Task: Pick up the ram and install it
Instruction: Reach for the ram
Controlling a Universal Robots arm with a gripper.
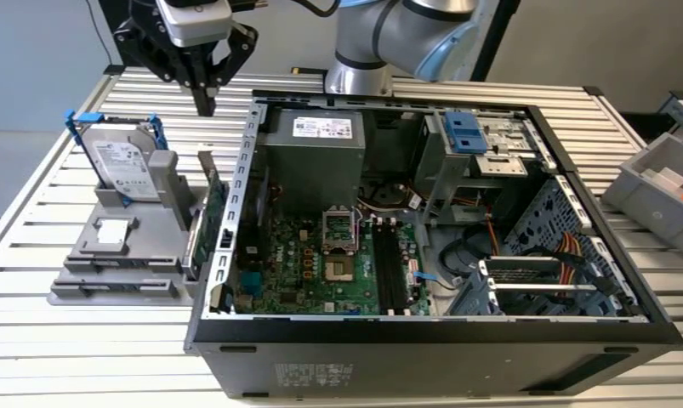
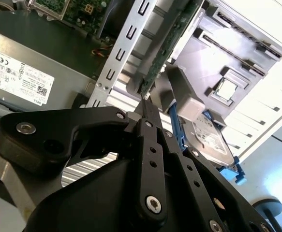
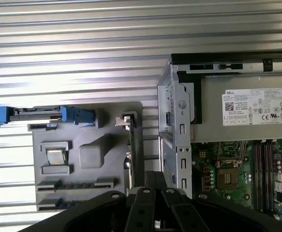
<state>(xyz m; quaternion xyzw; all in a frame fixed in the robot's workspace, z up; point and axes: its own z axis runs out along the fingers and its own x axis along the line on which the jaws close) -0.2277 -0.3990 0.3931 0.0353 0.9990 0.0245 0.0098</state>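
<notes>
The ram is hidden; I cannot pick it out on the fixture or in the case. My gripper [image 1: 205,104] hangs high over the slatted table at the exterior view's upper left. It is beyond the grey parts fixture [image 1: 114,255] and beside the open computer case [image 1: 432,212]. Its black fingers meet in a point with nothing between them, as seen in both wrist views [image 2: 145,104] [image 3: 153,178]. The motherboard [image 1: 318,255] lies in the case, with long dark memory slots [image 1: 392,263] beside the processor socket.
On the fixture a silver hard drive [image 1: 123,166] in a blue frame stands upright, and a green expansion card [image 1: 211,217] stands on edge against the case wall. A grey bin [image 1: 659,183] sits at the exterior view's right. The power supply [image 1: 318,140] fills the case's far corner.
</notes>
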